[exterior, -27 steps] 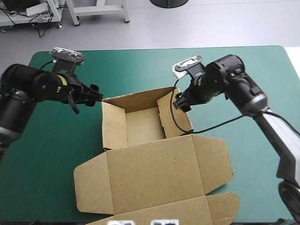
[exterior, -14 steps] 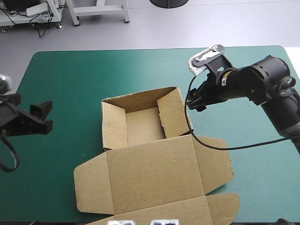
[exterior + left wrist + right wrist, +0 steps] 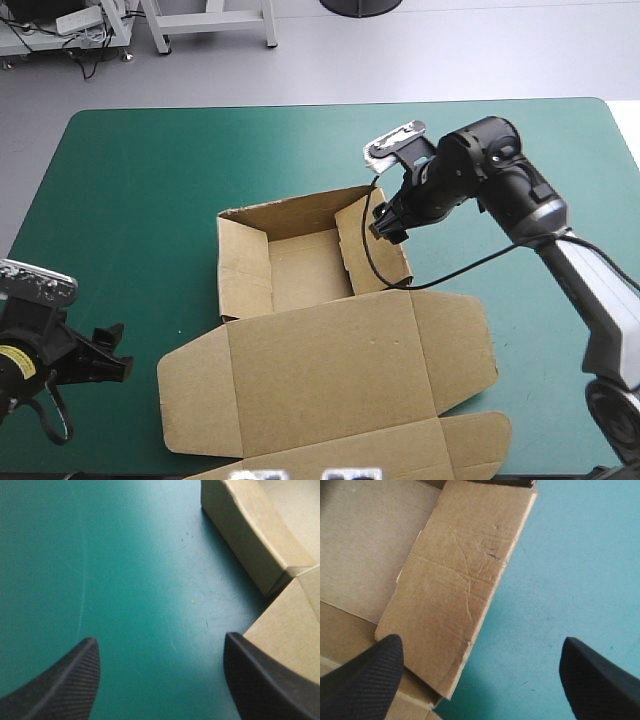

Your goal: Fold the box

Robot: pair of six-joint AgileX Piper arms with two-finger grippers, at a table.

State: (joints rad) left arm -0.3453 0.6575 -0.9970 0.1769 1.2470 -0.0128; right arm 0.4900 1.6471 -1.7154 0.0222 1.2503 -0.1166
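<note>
Box (image 3: 320, 350) sits mid tabletop (image 3: 130, 170): open tray w/ walls up, lid flat toward the near edge; tray floor shows only brown board. Right gripper (image 3: 385, 222) over the tray's right wall (image 3: 455, 605), fingers apart (contact w/ it unclear, maybe just above). Left gripper (image 3: 118, 352) near the tabletop's near-left corner, fingers apart, beside the lid's flap.

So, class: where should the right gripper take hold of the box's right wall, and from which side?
Probably grip the right wall of the box at its free top edge, coming from above: the panel stands raised, and the open right gripper straddles that edge, one finger each side.
</note>
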